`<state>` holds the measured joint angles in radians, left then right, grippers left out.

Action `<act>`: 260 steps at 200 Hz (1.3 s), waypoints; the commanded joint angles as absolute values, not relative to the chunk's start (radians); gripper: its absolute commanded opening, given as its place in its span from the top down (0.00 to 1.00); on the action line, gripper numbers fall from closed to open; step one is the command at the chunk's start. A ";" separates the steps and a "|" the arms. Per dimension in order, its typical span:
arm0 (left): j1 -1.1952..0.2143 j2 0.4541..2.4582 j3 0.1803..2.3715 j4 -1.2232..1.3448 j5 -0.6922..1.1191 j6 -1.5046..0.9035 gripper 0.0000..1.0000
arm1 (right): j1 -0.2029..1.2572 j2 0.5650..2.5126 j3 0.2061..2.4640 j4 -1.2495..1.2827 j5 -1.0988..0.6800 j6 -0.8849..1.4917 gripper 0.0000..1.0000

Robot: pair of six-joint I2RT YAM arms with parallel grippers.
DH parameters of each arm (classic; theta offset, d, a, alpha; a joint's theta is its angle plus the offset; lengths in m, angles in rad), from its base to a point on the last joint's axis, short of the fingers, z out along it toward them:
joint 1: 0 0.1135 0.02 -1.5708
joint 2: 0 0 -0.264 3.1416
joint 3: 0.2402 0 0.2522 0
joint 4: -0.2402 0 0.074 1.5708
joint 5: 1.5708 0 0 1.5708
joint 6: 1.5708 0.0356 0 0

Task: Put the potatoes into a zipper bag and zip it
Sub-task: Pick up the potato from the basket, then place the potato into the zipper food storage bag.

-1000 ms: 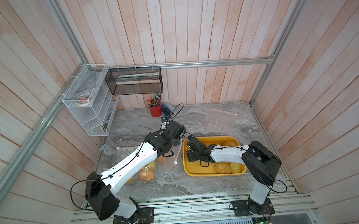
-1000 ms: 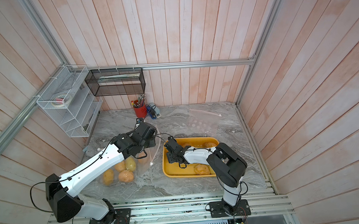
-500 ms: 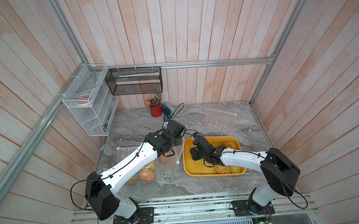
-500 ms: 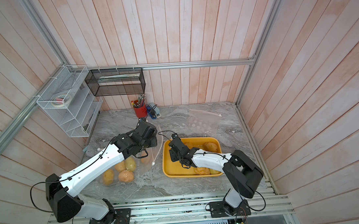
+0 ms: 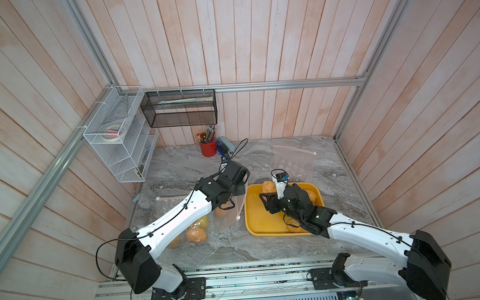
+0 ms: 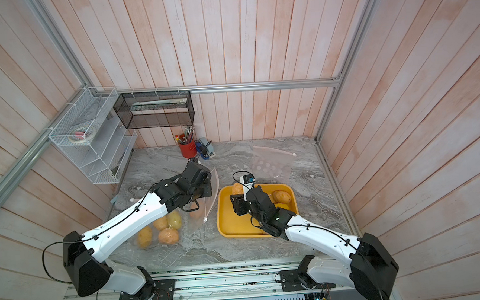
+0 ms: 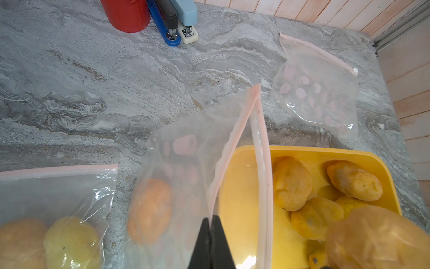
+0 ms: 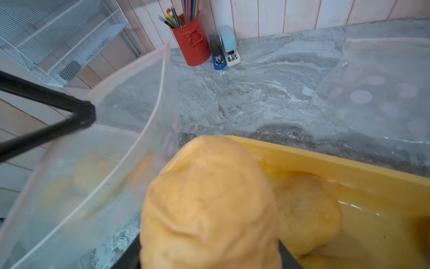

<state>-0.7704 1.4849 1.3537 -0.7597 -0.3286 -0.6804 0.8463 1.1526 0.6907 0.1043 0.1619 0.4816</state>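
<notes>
My left gripper is pressed together on the rim of the zipper bag. It holds the bag's mouth up, just left of the yellow tray. One orange potato lies inside that bag. My right gripper clamps a large potato over the tray's far-left part, just right of the bag's mouth. The loose potatoes lie in the tray's right half. A filled bag lies at near left and an empty bag at far right.
</notes>
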 commanded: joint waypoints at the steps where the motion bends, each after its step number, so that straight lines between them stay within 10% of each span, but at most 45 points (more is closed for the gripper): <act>1: -0.765 1.491 1.348 -0.745 -0.323 -0.673 1.00 | 0.844 1.163 0.751 0.133 0.066 0.474 0.74; 194: -0.764 1.432 1.327 -0.737 -0.322 -0.672 1.00 | 0.884 1.528 1.017 0.124 -0.046 0.434 0.79; 260: -0.758 1.411 1.318 -0.734 -0.316 -0.673 1.00 | 0.884 1.570 1.040 0.055 0.000 0.442 0.54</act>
<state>-0.7628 1.4330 1.3293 -0.7475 -0.3210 -0.6804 0.8768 1.5593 1.0107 0.0849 -0.0284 0.4408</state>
